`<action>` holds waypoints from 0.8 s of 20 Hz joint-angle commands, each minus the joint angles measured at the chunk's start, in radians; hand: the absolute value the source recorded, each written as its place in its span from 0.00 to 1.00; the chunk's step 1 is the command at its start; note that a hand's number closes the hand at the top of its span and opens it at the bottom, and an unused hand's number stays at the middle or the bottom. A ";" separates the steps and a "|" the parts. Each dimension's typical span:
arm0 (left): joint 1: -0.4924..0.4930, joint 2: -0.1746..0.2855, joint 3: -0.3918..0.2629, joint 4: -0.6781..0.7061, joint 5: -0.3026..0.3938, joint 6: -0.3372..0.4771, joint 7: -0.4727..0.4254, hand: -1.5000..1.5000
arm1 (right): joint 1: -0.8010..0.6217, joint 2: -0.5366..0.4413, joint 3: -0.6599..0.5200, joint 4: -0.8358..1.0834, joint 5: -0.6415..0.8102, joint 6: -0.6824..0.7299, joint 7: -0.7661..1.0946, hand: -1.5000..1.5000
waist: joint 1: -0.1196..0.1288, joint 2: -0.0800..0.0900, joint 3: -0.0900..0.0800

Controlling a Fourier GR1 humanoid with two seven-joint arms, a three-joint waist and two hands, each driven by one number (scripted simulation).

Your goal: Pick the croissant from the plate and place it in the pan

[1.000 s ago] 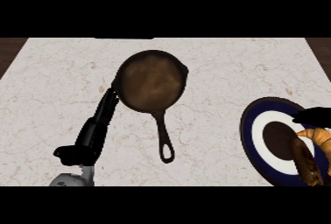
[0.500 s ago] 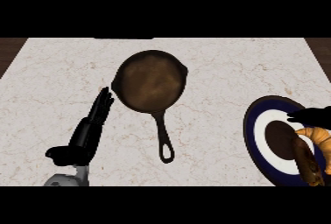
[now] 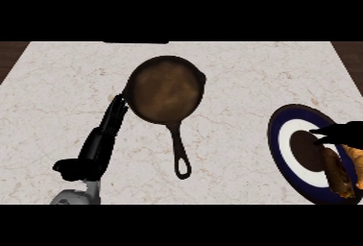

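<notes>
On the pale marbled bench [image 3: 234,72], the left hand [image 3: 99,144] lay flat, its fingers [image 3: 113,115] straight and pressed together, tips just beside the round dark pan [image 3: 166,91]. Over the blue-rimmed plate [image 3: 278,129] hung the right hand [image 3: 344,134], its grasp impossible to tell. The golden, flaky croissant [image 3: 339,175] lay on that plate.

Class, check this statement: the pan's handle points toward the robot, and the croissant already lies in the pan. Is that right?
No: the croissant lies on the plate at the right, not in the pan, as the head view shows. The pan's handle does point toward the robot.
</notes>
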 commanded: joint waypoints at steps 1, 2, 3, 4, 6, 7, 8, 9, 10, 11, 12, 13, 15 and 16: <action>0.029 -0.012 -0.020 0.005 -0.016 -0.006 -0.016 0.50 | -0.034 0.066 0.037 0.090 0.079 -0.049 -0.072 1.00 | 0.008 0.010 0.012; 0.046 -0.012 -0.023 -0.040 -0.023 0.009 0.002 0.50 | 0.002 0.046 0.039 0.073 0.085 -0.072 -0.086 1.00 | 0.002 0.007 0.012; 0.040 -0.026 -0.012 0.012 -0.020 0.006 -0.053 0.50 | 0.024 0.041 0.037 0.057 0.088 -0.086 -0.083 1.00 | -0.006 0.007 0.012; 0.024 -0.022 0.007 0.028 -0.003 -0.004 -0.041 0.50 | 0.045 0.067 0.029 0.076 0.092 -0.145 -0.063 1.00 | -0.006 0.008 0.012; 0.042 -0.016 -0.022 -0.049 -0.027 -0.001 -0.006 0.50 | -0.049 0.051 0.011 0.086 0.106 -0.075 -0.097 1.00 | 0.000 0.007 0.012; 0.029 0.022 0.027 -0.021 0.005 -0.034 0.004 0.50 | -0.020 0.068 -0.001 0.100 0.096 -0.104 -0.092 1.00 | -0.002 0.007 0.012; 0.096 -0.004 -0.026 -0.077 -0.020 -0.016 -0.006 0.50 | -0.010 0.047 -0.012 0.125 0.102 -0.143 -0.114 1.00 | 0.000 0.006 0.012; 0.076 -0.008 -0.003 -0.043 -0.020 -0.006 -0.014 0.50 | 0.007 0.038 -0.025 0.117 0.096 -0.175 -0.139 1.00 | -0.005 0.006 0.012; 0.023 -0.019 0.015 0.010 -0.009 -0.015 -0.018 0.50 | -0.009 0.049 -0.059 0.101 0.067 -0.157 -0.136 1.00 | -0.010 0.006 0.011; 0.019 -0.003 0.012 -0.021 -0.014 -0.023 0.017 0.50 | -0.032 0.080 -0.068 0.127 0.076 -0.174 -0.125 1.00 | -0.005 0.007 0.012; 0.024 0.005 0.022 -0.034 -0.010 -0.025 0.024 0.50 | -0.032 0.045 -0.088 0.108 0.058 -0.178 -0.176 1.00 | -0.007 0.006 0.012; 0.057 -0.055 -0.038 -0.030 -0.055 0.024 0.002 0.50 | -0.030 0.051 -0.109 0.137 0.051 -0.207 -0.174 1.00 | -0.006 0.006 0.012; 0.026 0.006 0.045 -0.008 -0.003 -0.030 -0.013 0.50 | 0.012 0.057 -0.156 0.085 -0.008 -0.225 -0.168 1.00 | -0.017 0.004 0.011; 0.028 -0.011 0.017 -0.056 -0.012 -0.012 0.048 0.50 | -0.005 0.027 -0.181 0.048 -0.028 -0.220 -0.179 1.00 | -0.018 0.002 0.011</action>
